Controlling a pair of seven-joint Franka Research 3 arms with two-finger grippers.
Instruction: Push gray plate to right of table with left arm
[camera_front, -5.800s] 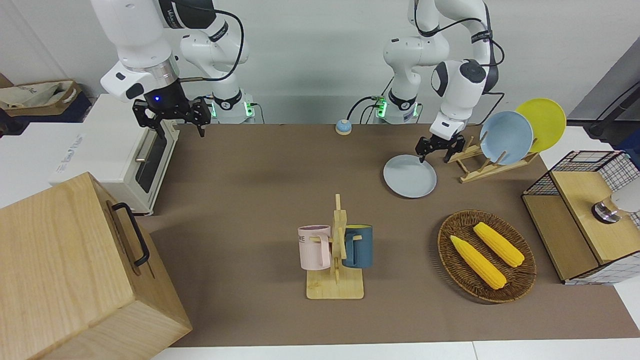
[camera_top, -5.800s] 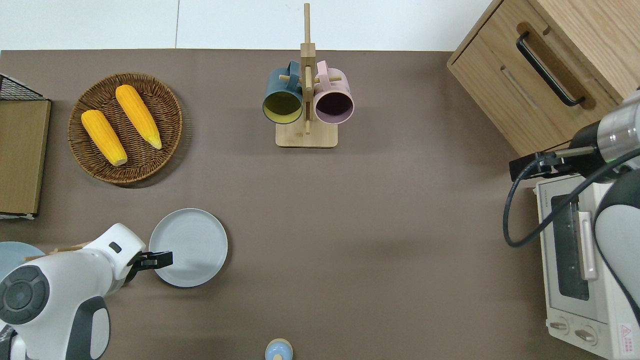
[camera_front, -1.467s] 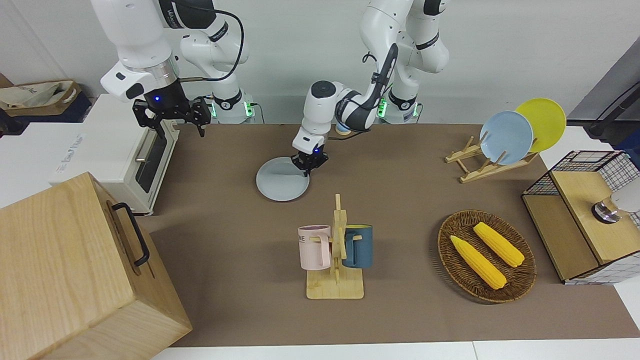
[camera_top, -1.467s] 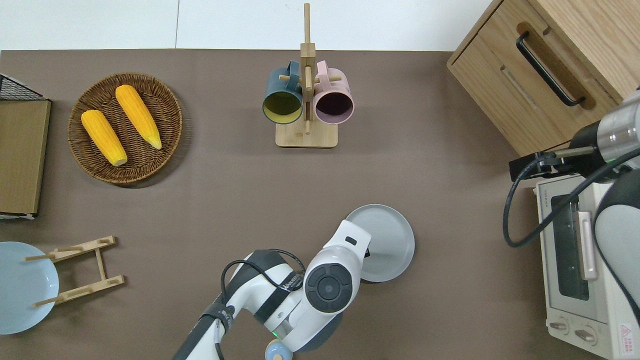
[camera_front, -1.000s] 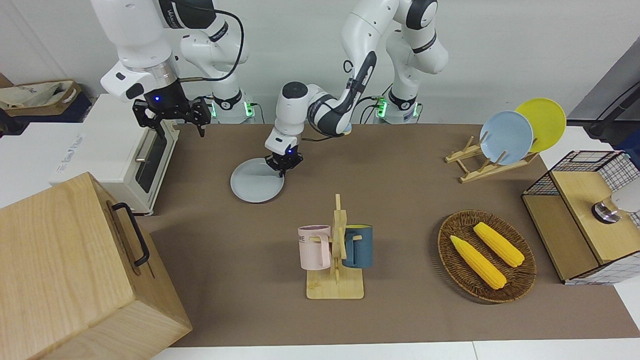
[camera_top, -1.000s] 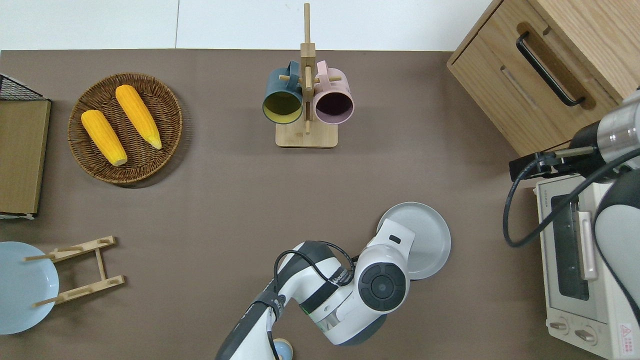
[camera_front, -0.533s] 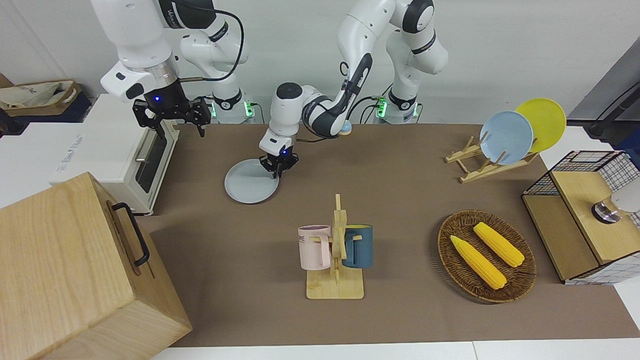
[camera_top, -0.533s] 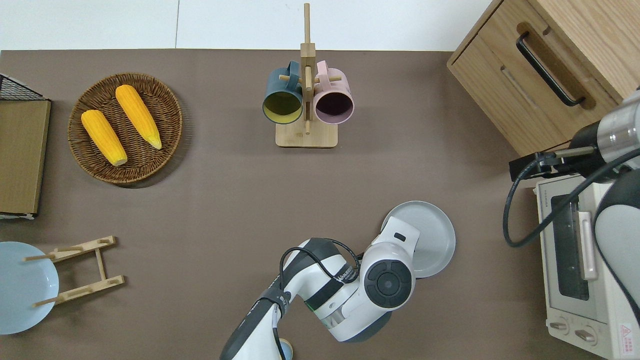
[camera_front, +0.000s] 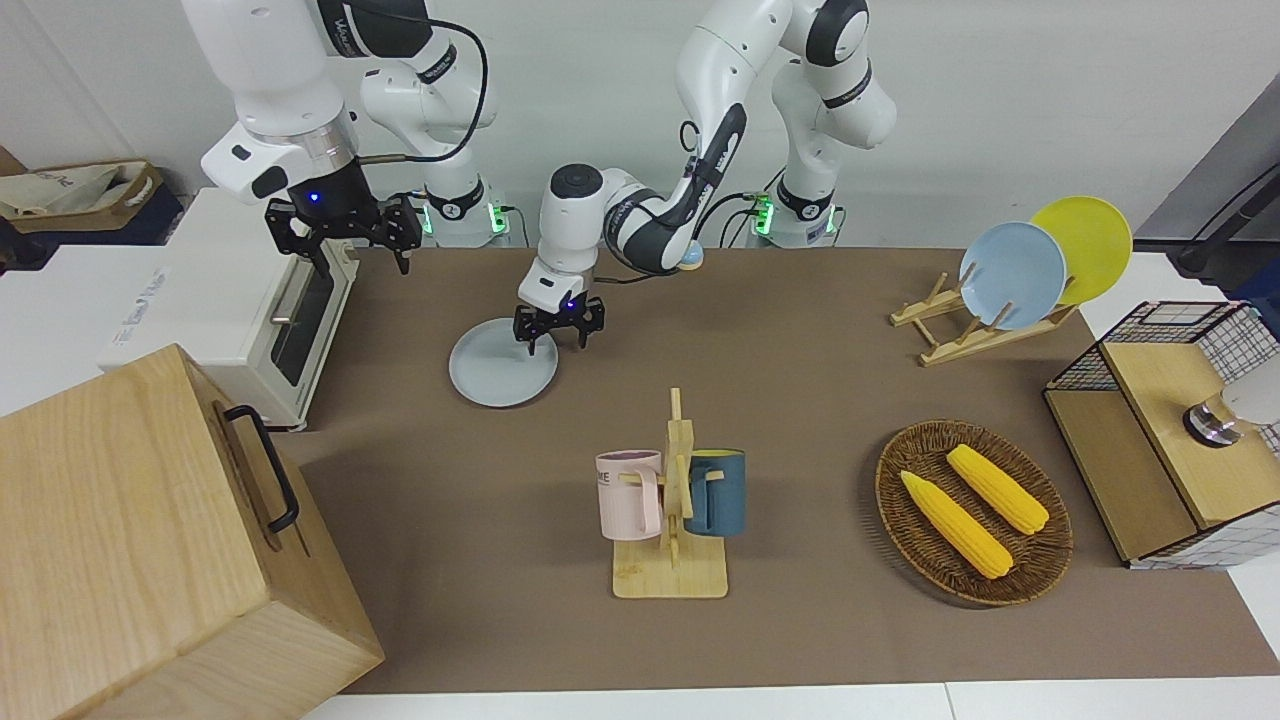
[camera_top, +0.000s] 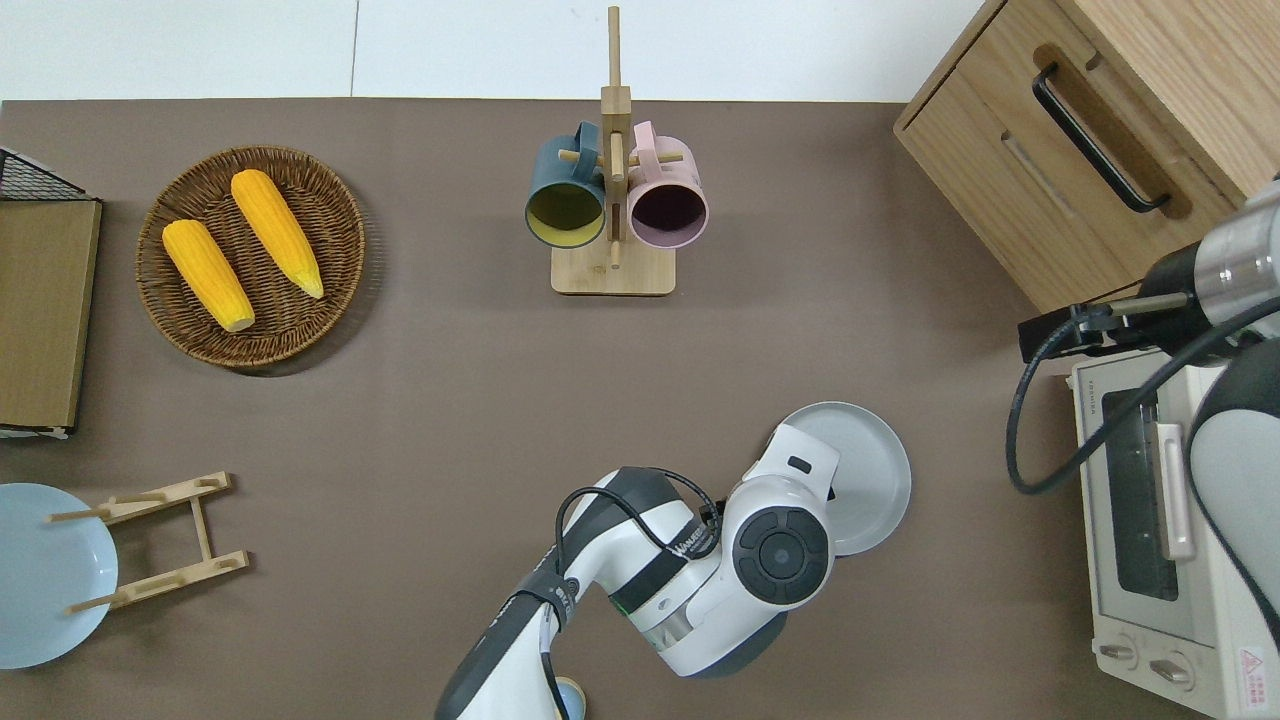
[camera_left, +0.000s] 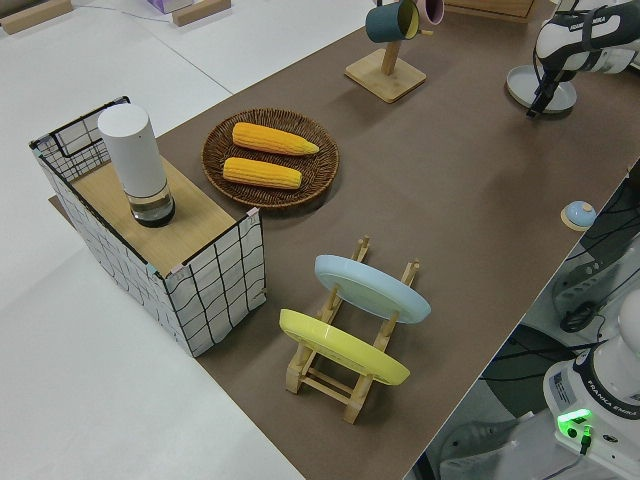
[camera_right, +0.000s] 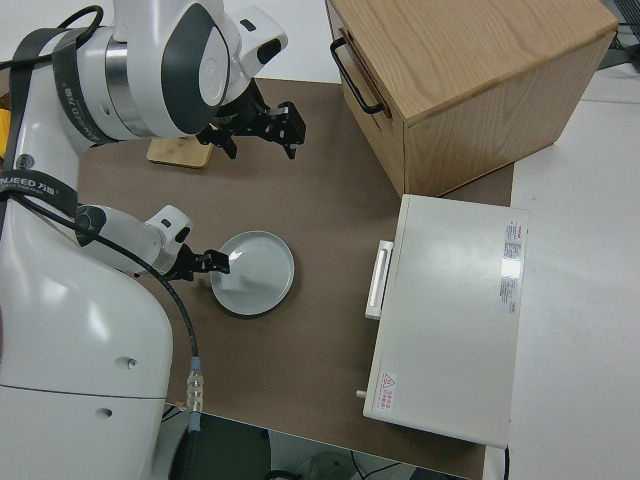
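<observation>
The round, shallow, pale gray plate (camera_front: 503, 374) lies flat on the brown-covered counter (camera_front: 800, 620), toward the right arm's end, near the white toaster oven (camera_top: 1160, 545) and nearer to the robots than the wooden mug stand with 2 mugs (camera_front: 672, 520). The left arm's black 2-finger gripper (camera_front: 558, 338) sits over the plate's rim on the side toward the left arm's end, its fingers spread wide and holding nothing. The push looks essentially finished, judging by where the plate rests. The next move would call for lifting the gripper clear without dragging the plate. The right arm's gripper (camera_front: 345, 232) is parked, fingers wide.
</observation>
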